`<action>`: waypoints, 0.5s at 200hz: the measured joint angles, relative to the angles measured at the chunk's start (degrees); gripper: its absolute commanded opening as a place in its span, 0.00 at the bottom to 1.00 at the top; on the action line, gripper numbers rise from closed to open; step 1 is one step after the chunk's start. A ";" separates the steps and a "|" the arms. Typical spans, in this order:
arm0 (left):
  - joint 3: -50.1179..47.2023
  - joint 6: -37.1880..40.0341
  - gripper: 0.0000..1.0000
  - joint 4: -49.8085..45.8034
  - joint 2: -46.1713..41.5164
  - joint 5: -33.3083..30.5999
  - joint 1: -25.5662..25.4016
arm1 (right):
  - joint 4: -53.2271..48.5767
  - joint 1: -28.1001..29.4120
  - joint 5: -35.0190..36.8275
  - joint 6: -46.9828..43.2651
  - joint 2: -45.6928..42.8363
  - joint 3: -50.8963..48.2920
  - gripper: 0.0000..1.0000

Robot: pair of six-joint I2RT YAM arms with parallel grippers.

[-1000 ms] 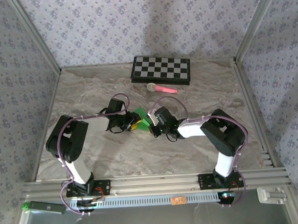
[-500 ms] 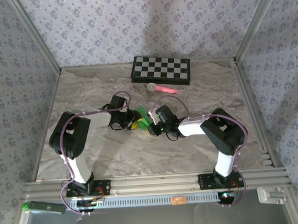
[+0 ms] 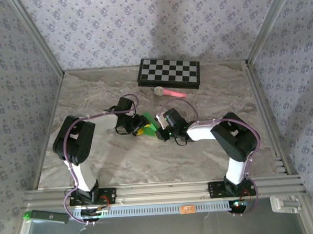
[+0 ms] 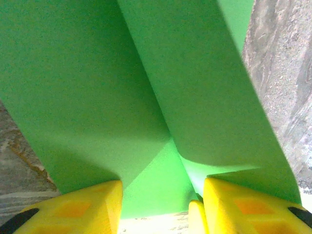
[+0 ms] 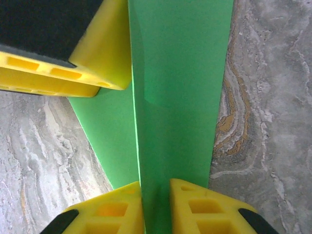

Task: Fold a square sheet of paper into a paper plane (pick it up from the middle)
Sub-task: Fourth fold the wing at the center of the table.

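Square sheet of paper (image 5: 180, 73), bright green: partly folded, lying on the marbled table (image 3: 92, 99) at its middle, between the two arms. One long lengthwise crease shows in the right wrist view, and a raised flap curling over a flat layer shows in the left wrist view. Right gripper (image 5: 156, 195): fingers slightly apart around the narrow folded ridge of the sheet, hardly moved over the last second. Left gripper (image 4: 158, 200): jaws apart and astride the paper, which passes between them with no clear pinch. Over the last second its wrist has swung toward the far side and nearer the sheet, and the gap between its jaws looks slightly wider. Judgement: the right side anchors the crease while the left resets for another fold, so the dart shape is not yet made. Containers: none in use, and the paper sits in nothing. Checkered board (image 3: 169, 73): closed at the far edge, contents not determinable. Pink-handled microphone (image 3: 170, 92): just in front of the board, well apart from the paper.
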 measured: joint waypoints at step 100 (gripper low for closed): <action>1.60 2.78 0.49 -2.32 0.66 0.17 -0.09 | -2.86 -2.14 -6.80 1.14 1.40 2.14 0.08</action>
